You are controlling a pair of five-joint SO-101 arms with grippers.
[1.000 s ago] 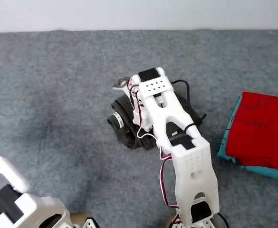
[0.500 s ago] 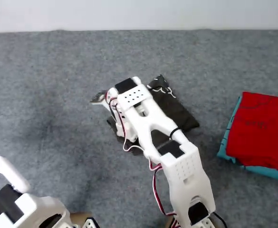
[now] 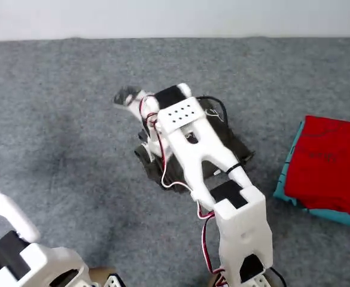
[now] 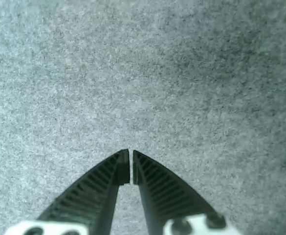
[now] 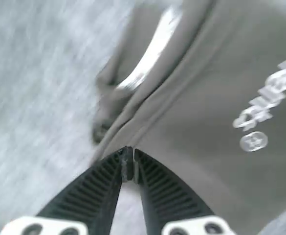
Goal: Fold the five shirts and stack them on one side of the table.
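Note:
A folded black shirt (image 3: 239,145) with white print lies mid-table, largely under my right arm. In the right wrist view the shirt (image 5: 206,73) lies below the gripper, its edge and a fold showing. My right gripper (image 3: 127,97) (image 5: 128,155) is shut with nothing visible between its fingers, and hovers over the shirt's left edge. A folded red shirt (image 3: 330,161) rests on a teal one (image 3: 280,186) at the table's right side. My left gripper (image 4: 131,153) is shut above bare grey carpet.
Grey carpet (image 3: 61,119) covers the whole table, with open room on the left and at the back. The left arm's white body (image 3: 10,218) stands at the near-left corner. A pale wall (image 3: 175,18) runs along the far edge.
My right arm swung left over the black shirt, then a little back to the right. The left arm and the red-and-teal stack have stayed put.

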